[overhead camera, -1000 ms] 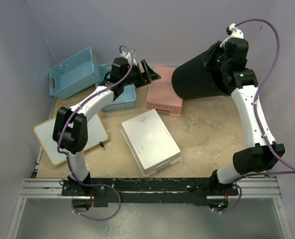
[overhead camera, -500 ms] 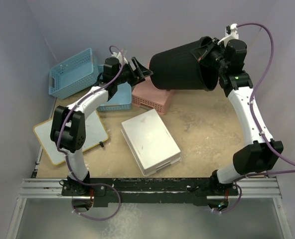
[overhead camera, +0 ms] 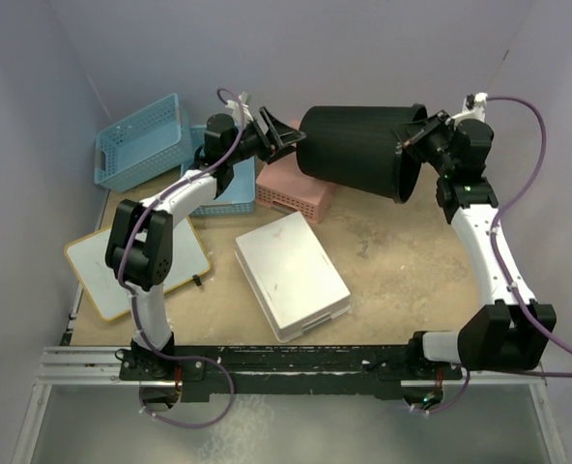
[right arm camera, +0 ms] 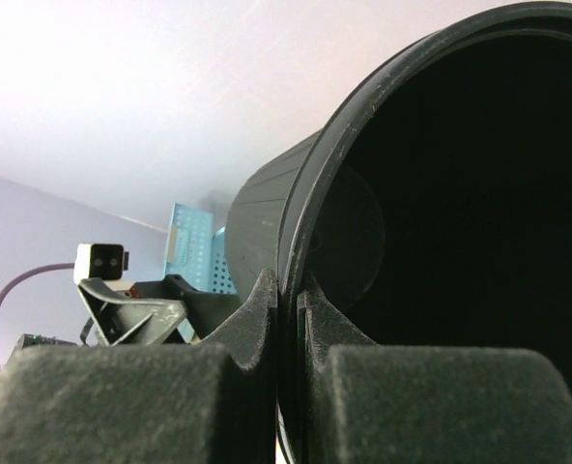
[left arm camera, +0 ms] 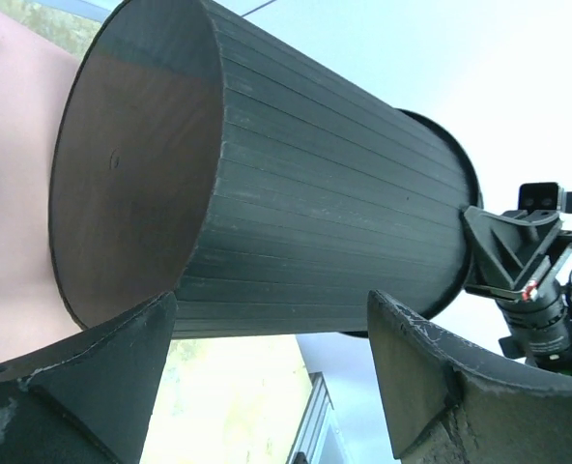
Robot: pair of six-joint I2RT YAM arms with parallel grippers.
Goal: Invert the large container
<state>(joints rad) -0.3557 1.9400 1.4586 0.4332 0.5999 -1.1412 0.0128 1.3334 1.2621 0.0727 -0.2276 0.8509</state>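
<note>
Top external view: nearest to you the white box (overhead camera: 291,275) lies on the table (overhead camera: 402,261). Behind it is the pink tray (overhead camera: 300,193). Above the tray's far part the black container (overhead camera: 358,150) is in the air, lying on its side with the open mouth to the right. Your right gripper (right arm camera: 288,319) is clenched on the rim of the mouth. Your left gripper (overhead camera: 284,137) stands released just beside the closed bottom; whether it touches, I cannot tell. Far left are two blue baskets (overhead camera: 141,143).

Lilac walls (overhead camera: 267,48) (plain), tan tabletop (overhead camera: 402,261)
</note>
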